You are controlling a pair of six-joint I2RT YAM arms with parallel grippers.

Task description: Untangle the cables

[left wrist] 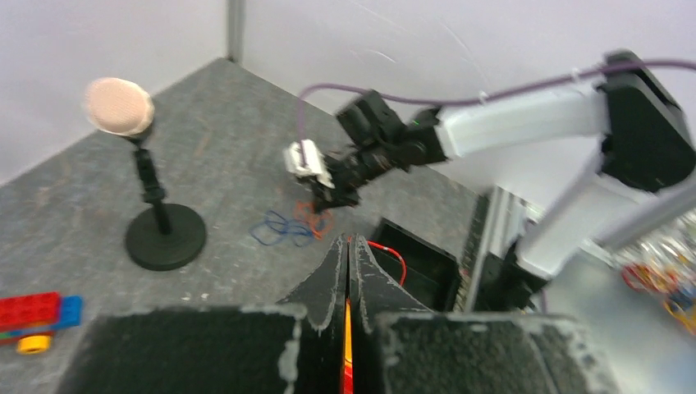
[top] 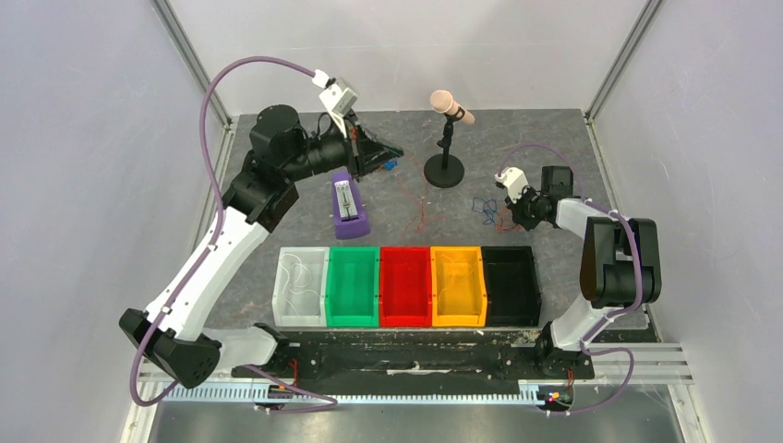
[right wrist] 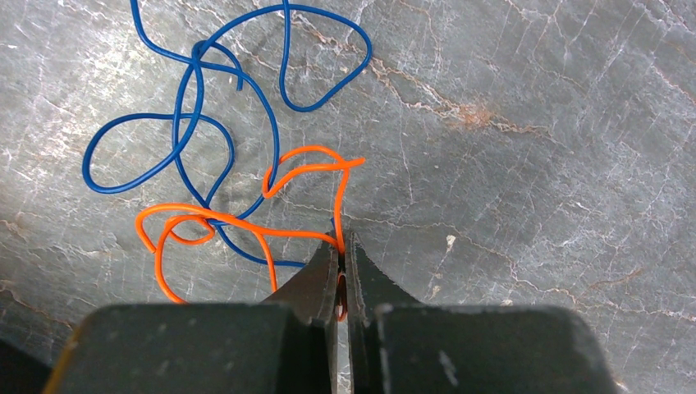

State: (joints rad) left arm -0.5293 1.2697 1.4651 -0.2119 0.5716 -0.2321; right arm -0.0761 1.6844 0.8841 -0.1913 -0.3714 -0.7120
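My left gripper [left wrist: 349,243] is shut on a thin red cable [left wrist: 400,256] that curls out from its tips to the right. From above, that gripper [top: 397,151] is raised at the back and the red cable [top: 417,198] trails down to the table. My right gripper [right wrist: 342,248] is shut on an orange cable [right wrist: 238,226] low on the table. The orange cable loops through a dark blue cable [right wrist: 197,123] to its left. From above, this small bundle [top: 485,210] lies just left of the right gripper [top: 505,210].
A row of bins stands near the front: white [top: 301,288] with a white wire in it, green [top: 353,288], red [top: 404,288], yellow [top: 458,288] and black [top: 511,286]. A microphone on a stand [top: 446,138] and a purple block [top: 346,209] stand behind.
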